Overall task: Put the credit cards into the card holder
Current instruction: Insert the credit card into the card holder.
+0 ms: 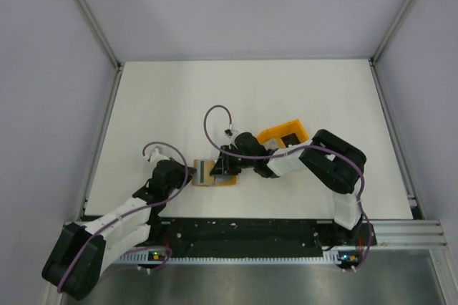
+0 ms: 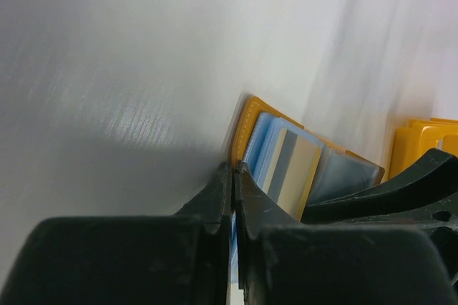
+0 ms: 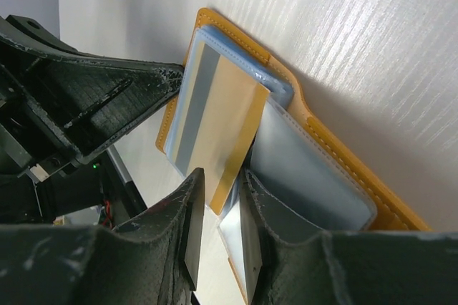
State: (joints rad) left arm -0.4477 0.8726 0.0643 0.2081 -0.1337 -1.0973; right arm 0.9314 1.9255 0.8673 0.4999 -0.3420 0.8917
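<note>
While the right gripper (image 3: 220, 208) stands with its jaws partly spread, a corner of the credit card (image 3: 215, 126) pokes into the gap between them. Neither finger presses on the card's faces, so you are not holding it. The card shows its tan back with a grey stripe. It lies flat on the left half of the open card holder (image 3: 336, 169), and its long axis runs from about 12 o'clock to 6 o'clock in the right wrist view, tipped slightly to 1 and 7. A light blue layer lies beneath it; whether that is the second card or a pocket cannot be told.

Your left gripper (image 2: 234, 170) is pressed together on the holder's orange edge, pinning it at 9 o'clock of the card. The right arm is the nearer one to the card's free end.

The next move likely turns on one thing: the card lies at 12 o'clock from your right fingers, with its near corner overhanging the holder's edge toward you. A push along its long axis toward 12 o'clock should seat it. How far it is already tucked in cannot be seen.

In the top view the holder sits near the front of the table (image 1: 179, 104). White surface shows toward 12 and 9 o'clock of it. The orange box (image 1: 284, 135) stands at 2 o'clock, near but apart, beside your right forearm. At 6 o'clock the table's near edge leaves little space.
</note>
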